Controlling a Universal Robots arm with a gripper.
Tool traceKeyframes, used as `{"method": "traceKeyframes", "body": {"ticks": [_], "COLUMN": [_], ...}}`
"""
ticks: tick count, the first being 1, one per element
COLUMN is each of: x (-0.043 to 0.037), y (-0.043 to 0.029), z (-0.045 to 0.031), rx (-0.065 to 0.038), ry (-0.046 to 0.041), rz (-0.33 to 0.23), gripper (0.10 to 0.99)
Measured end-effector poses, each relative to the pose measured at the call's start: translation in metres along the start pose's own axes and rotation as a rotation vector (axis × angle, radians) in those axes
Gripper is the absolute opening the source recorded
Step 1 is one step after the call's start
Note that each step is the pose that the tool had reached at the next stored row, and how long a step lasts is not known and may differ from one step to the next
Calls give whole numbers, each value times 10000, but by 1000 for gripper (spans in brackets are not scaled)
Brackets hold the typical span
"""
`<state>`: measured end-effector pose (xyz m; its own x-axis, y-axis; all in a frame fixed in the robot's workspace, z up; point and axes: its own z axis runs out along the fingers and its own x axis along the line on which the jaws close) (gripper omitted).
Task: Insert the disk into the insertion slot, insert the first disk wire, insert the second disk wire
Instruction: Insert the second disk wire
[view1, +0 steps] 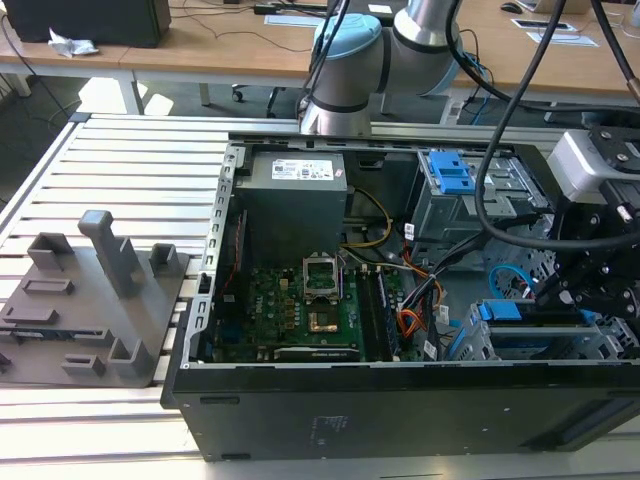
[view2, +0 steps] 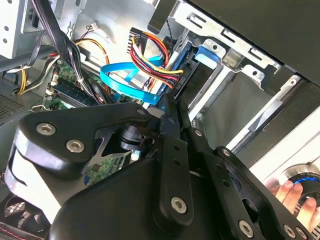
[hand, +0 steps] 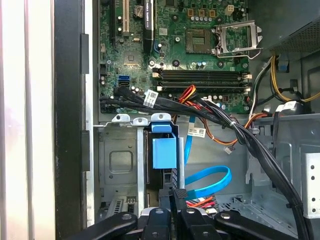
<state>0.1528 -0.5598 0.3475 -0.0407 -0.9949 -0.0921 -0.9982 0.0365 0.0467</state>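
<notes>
The disk (view1: 515, 318), dark and framed by its bright blue carrier, sat inside the insertion slot (view1: 468, 345), the silver perforated cage at the lower right of the exterior view. The arm (view1: 345, 60) rose at that view's upper middle. Its gripper (view1: 550, 292) hung tilted over the cage, fingers narrow, pinching the plug (hand: 179, 192) end of a flat blue cable just beside the disk.
</notes>
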Motion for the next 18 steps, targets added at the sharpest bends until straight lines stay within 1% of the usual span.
{"method": "traceKeyframes", "body": {"ticks": [1,3,11,15,18], "x": [0,0,-1,0,0], "y": [0,0,1,1,18], "z": [1,0,-14,-11,-9], "rx": [7,50,84,132,133], "ry": [-5,-26,-60,-82,-88], "rz": [77,537,920,1433,1440], "gripper": [161,161,161,161,161]}}
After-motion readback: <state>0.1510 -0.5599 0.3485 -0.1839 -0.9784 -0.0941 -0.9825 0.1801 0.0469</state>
